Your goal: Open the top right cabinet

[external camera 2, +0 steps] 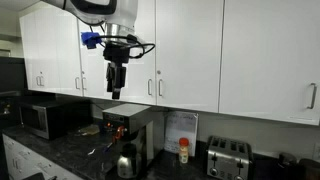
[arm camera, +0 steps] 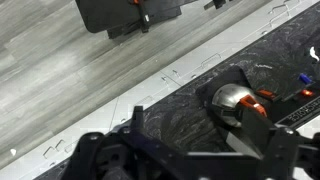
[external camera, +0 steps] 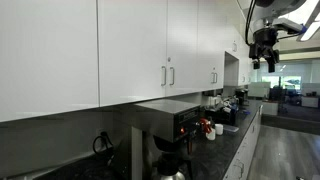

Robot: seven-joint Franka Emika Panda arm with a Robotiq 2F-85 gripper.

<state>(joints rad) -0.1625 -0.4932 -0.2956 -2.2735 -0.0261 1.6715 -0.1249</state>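
Observation:
The top right cabinet [external camera 2: 188, 55] is a glossy white wall cabinet. Its flat door is closed, with a slim vertical silver bar handle [external camera 2: 158, 87]. It also shows in an exterior view [external camera: 183, 45]. My gripper [external camera 2: 117, 82] hangs fingers-down in front of the cabinet row, beside that handle and clear of the doors. It shows at the far end of the row in an exterior view [external camera: 265, 55]. In the wrist view my gripper [arm camera: 193, 118] is open and empty, looking down at the dark counter. The cabinet's inside is hidden.
A much wider white door [external camera 2: 270, 55] adjoins the cabinet. Smaller handled doors [external camera 2: 55, 50] lie further along. On the black counter [external camera 2: 75, 150] stand a coffee machine [external camera 2: 128, 122], a steel carafe [arm camera: 232, 100], a microwave [external camera 2: 45, 118] and a toaster [external camera 2: 228, 157]. The wrist view shows grey wood floor [arm camera: 60, 70].

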